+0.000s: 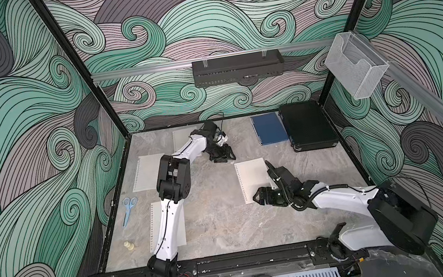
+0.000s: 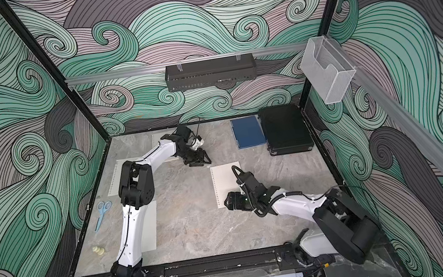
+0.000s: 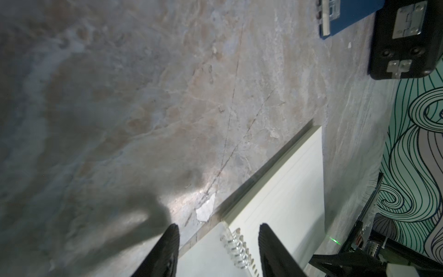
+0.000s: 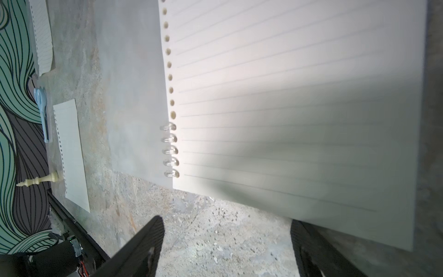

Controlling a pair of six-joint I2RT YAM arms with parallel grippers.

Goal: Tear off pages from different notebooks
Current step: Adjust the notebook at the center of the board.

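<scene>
In both top views the right pincer (image 1: 256, 197) sits at the lower edge of the white lined notebook (image 1: 252, 178), right of centre on the tabletop (image 1: 228, 228). Its jaws are spread wide and grasp nothing. The left pincer (image 1: 224, 156) is at upper centre. In the left wrist view its fingers (image 3: 172, 249) are parted either side of the clear spiral of a cream notebook (image 3: 287, 203), with nothing visibly pinched. A blue notebook (image 1: 270, 128) lies upper right, just beside a black case (image 1: 310, 126). One loose page (image 1: 147, 172) lies at the left, and a second loose page (image 2: 150, 231) lies partly under the left arm. Scissors (image 1: 129, 209) and a chess piece (image 1: 129, 245) are at the far left.
</scene>
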